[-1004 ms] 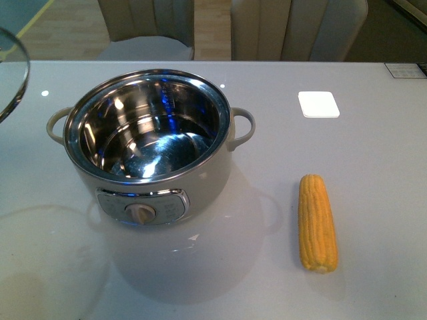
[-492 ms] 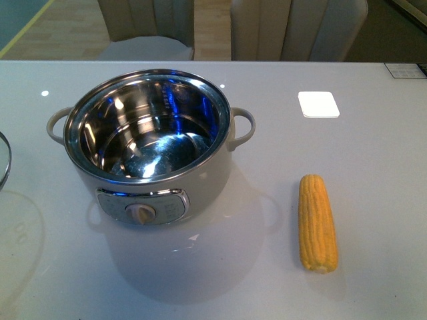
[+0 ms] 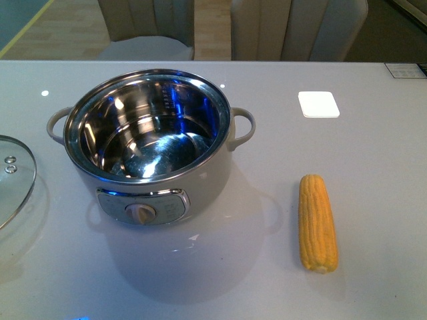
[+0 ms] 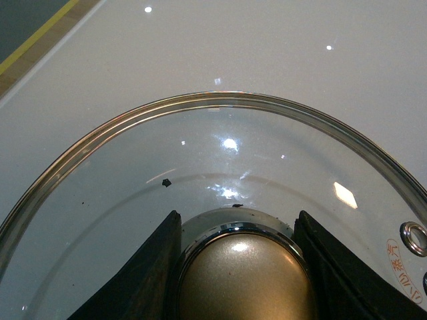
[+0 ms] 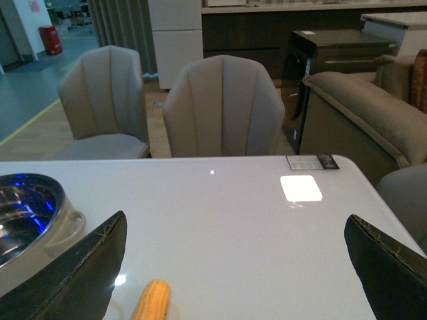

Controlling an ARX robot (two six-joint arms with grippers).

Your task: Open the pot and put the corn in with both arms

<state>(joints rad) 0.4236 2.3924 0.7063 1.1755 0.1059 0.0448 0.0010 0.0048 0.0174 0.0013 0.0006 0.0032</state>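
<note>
Pot (image 3: 150, 150): We see it upright and uncovered on the worktop (image 3: 373, 167), left of centre in the front view. Its steel interior holds only blue reflections, and its panel (image 3: 142, 207) faces us.
Corn (image 3: 317, 222): It lies flat on the worktop to the right of the pot, well apart from it. Its length runs toward and away from us, with the tapered end farther off.
Lid (image 3: 13, 177): It is glass with a steel rim. It sits at the left edge of the front view, left of the pot and apart from it, partly cut off by the frame. We cannot tell whether it touches the worktop.
Left claw (image 4: 237, 213): In its wrist view we see its dark fingers (image 4: 143, 280) closed on either side of the gold knob (image 4: 243, 280), gripping the lid by it.
Right claw (image 5: 235, 219): It is spread wide with nothing between its fingers, and it hangs above the worktop. Its view takes in part of the pot and one end of the corn.
Surroundings: We note a white square (image 3: 318, 104) on the worktop beyond the corn, and chairs (image 3: 147, 27) behind the far edge.
</note>
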